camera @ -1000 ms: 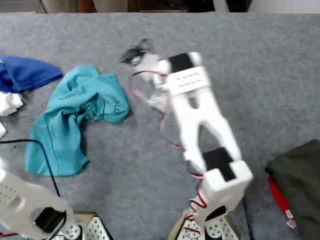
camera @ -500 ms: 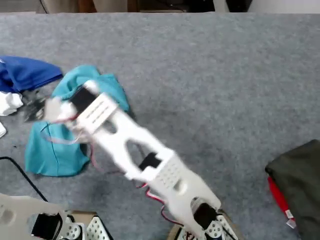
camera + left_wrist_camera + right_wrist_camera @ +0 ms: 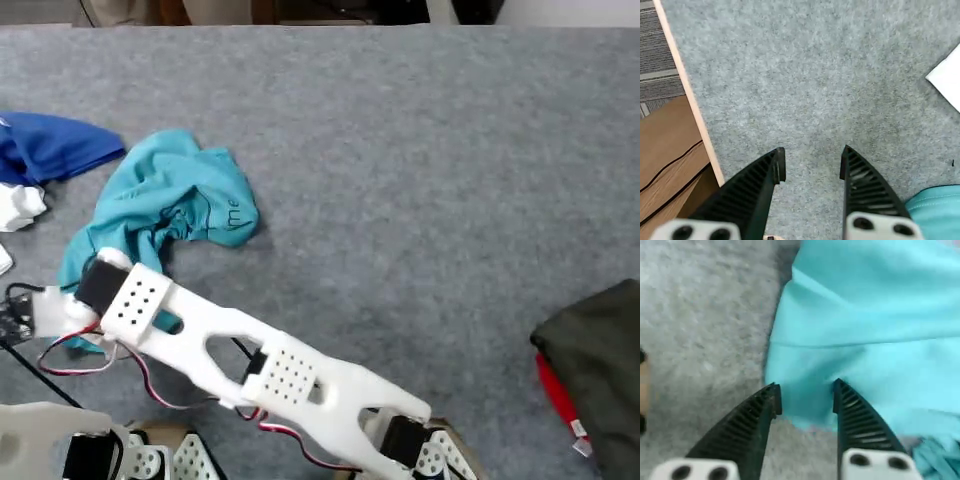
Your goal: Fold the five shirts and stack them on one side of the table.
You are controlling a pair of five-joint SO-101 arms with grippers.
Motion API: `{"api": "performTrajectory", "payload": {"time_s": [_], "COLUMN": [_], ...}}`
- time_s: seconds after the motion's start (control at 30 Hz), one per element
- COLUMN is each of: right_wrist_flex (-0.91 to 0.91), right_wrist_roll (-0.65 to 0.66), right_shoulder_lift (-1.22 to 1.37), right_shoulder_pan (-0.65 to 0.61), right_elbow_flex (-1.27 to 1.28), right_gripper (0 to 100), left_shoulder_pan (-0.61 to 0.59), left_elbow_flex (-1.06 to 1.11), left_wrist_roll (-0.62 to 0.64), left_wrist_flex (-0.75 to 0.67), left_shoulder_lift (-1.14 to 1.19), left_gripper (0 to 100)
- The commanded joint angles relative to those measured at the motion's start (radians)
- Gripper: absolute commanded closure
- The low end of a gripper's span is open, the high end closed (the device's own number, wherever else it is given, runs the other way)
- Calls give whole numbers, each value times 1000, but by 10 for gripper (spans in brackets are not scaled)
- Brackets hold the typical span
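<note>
Overhead and wrist views of a grey worktop point(image 3: 420, 150) carrying several shirts.

The teal shirt point(image 3: 160, 215) lay crumpled on the left half of the worktop. Its long axis ran on a diagonal, from a narrower end at the near left to a broader, bunched end pointing toward the far side and the centre. A blue shirt point(image 3: 50, 145) lay at the far left edge, just beside the teal one, with a white cloth point(image 3: 20, 205) below it at the same edge. A dark olive shirt point(image 3: 600, 345) sat well apart at the right edge, with a red strip point(image 3: 555, 390) showing along its near side.

The right arm point(image 3: 250, 360) stretched low across the near side of the worktop, from its base toward the left edge, and ended at the teal shirt's near-left end. In the right wrist view, the right hand point(image 3: 805, 390) was spread moderately wide above that end. The shirt's point(image 3: 865, 315) hem lay in the gap between the two fingers. Whether the fingers touched the cloth cannot be told; nothing was clamped.

In the left wrist view, the left hand point(image 3: 812, 155) was likewise spread, with only bare grey surface between its fingers and nothing held. It hung near the worktop's pale edge strip point(image 3: 690, 100), and a corner of teal cloth point(image 3: 940, 207) showed beside one finger.
</note>
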Motion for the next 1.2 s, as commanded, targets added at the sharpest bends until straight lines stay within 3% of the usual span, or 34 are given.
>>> {"api": "performTrajectory", "payload": {"time_s": [0.0,0.07,0.33,0.57,0.73,0.9,1.03,1.17], "right_wrist_flex": [-20,-18,80,78,75,72,51,3], "right_wrist_roll": [-17,-71,-149,-166,-167,-167,-169,-267], "right_shoulder_lift": [65,87,21,-128,-119,-35,42,124], "right_shoulder_pan": [35,85,389,673,901,1125,1250,1340], "right_elbow_flex": [-61,-79,-335,-338,-331,-340,-344,-404], "right_gripper": [883,998,994,994,994,994,994,994], "left_shoulder_pan": [-6,-6,40,222,456,787,1030,1244], "left_elbow_flex": [-46,-46,-37,-34,31,144,164,172], "left_wrist_roll": [-9,-9,-8,5,75,152,275,344], "left_wrist_flex": [2,2,6,9,8,-5,-120,-259], "left_shoulder_lift": [-12,-12,-12,-19,-19,-19,-15,-12], "left_gripper": [810,810,811,811,811,811,812,811]}}
